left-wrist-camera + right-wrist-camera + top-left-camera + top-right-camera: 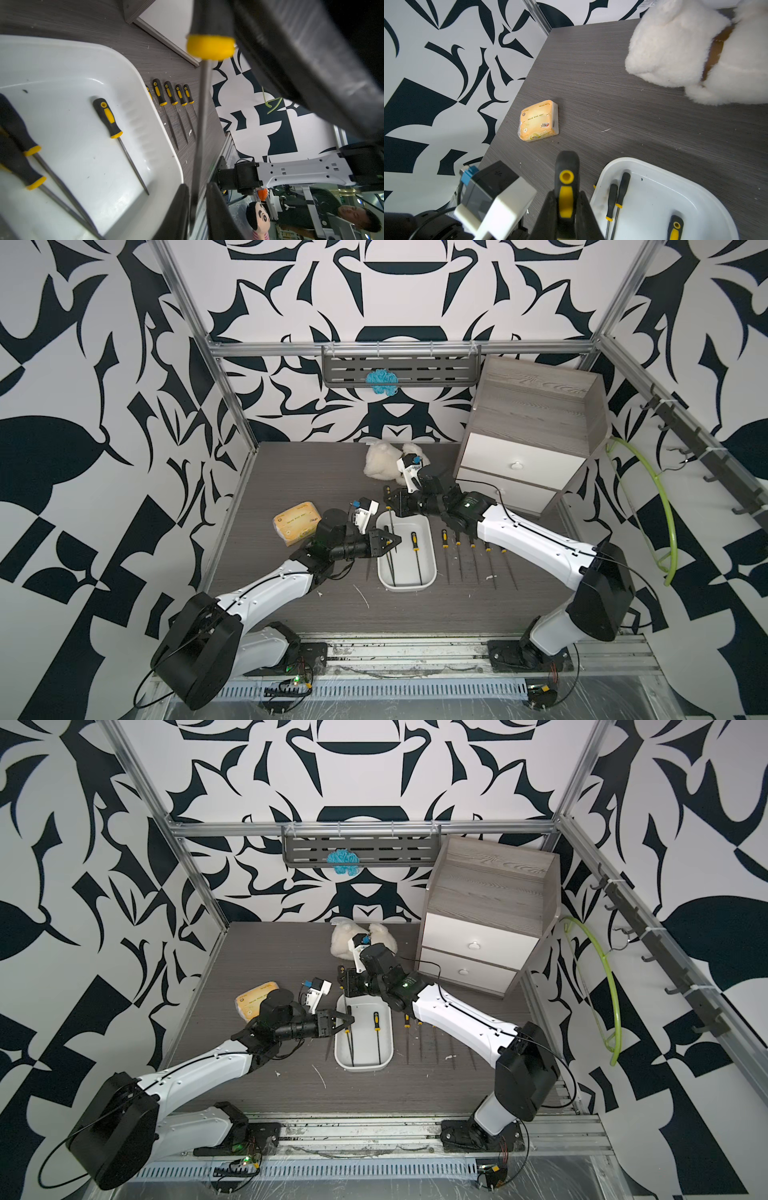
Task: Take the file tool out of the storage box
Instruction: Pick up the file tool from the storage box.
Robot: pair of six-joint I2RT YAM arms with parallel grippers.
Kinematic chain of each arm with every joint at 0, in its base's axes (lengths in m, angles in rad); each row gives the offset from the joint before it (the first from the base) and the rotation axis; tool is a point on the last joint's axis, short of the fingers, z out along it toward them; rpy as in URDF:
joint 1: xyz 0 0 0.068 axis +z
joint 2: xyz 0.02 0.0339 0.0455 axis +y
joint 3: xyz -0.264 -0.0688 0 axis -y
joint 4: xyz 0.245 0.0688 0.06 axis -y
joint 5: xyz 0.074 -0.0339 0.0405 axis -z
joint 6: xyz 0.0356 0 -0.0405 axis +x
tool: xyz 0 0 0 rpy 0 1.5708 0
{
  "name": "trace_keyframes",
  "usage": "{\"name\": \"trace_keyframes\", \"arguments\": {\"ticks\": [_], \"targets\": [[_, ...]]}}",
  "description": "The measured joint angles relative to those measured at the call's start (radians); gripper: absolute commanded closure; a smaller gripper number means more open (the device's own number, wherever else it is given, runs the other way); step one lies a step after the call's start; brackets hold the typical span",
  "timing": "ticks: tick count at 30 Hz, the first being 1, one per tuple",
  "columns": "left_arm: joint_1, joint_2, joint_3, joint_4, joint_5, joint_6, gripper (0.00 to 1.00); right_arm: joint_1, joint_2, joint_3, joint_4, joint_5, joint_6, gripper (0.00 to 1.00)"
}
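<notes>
The white storage box [433, 562] [390, 1042] [62, 79] [660, 193] lies mid-table, and three black-and-yellow files lie in it, one being [414, 542] [108, 118]. A further file tool [390, 524] [202, 104] [566, 197] is held up over the box's left side. My right gripper [390, 499] [343, 979] [566, 194] is shut on its handle. My left gripper [398, 540] [351, 1020] [197, 187] reaches in from the left, its fingers open on either side of the thin shaft.
Several files [473, 556] [172, 97] lie in a row right of the box. A yellow tissue pack [297, 522] [538, 121] sits to the left and a white plush [384, 464] behind. The grey cabinet [528, 439] stands back right.
</notes>
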Motion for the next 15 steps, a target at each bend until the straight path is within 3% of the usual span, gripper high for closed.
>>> {"name": "trace_keyframes", "arguments": {"ticks": [4, 7, 9, 12, 15], "targets": [[-0.003, 0.002, 0.004, 0.003, 0.005, 0.004, 1.0, 0.0, 0.0, -0.003, -0.001, 0.004, 0.0, 1.0], [-0.003, 0.001, 0.003, -0.009, 0.005, 0.009, 1.0, 0.0, 0.0, -0.012, 0.009, 0.004, 0.001, 0.83], [-0.003, -0.007, 0.004, -0.035, -0.005, 0.017, 1.0, -0.002, -0.001, -0.017, 0.008, 0.0, 0.0, 0.78], [-0.009, -0.055, 0.029, -0.165, -0.053, 0.049, 1.0, -0.003, -0.002, -0.018, -0.006, -0.008, -0.007, 0.73], [-0.01, -0.113, 0.1, -0.394, -0.171, 0.103, 1.0, -0.007, -0.022, -0.019, -0.03, -0.01, -0.025, 0.72]]}}
